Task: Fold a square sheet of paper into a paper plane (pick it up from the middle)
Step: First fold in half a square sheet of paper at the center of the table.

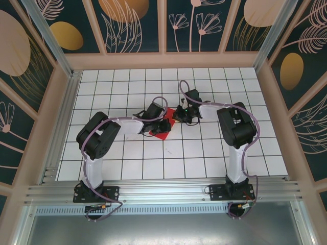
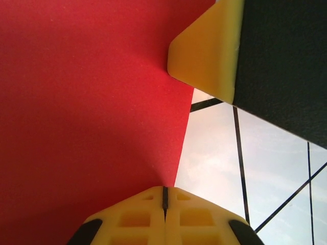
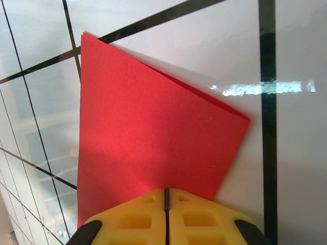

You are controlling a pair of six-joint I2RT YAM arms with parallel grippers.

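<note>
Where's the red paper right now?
In the top view, the red paper is mid-table on the white grid, between the left gripper and the right gripper, which both pinch its edges.

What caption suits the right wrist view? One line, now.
Right claw shut on the folded red paper, gridded table behind it.

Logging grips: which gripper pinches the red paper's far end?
The right gripper holds the square sheet of paper farther from the bases; the left gripper pinches nearer them.
</note>
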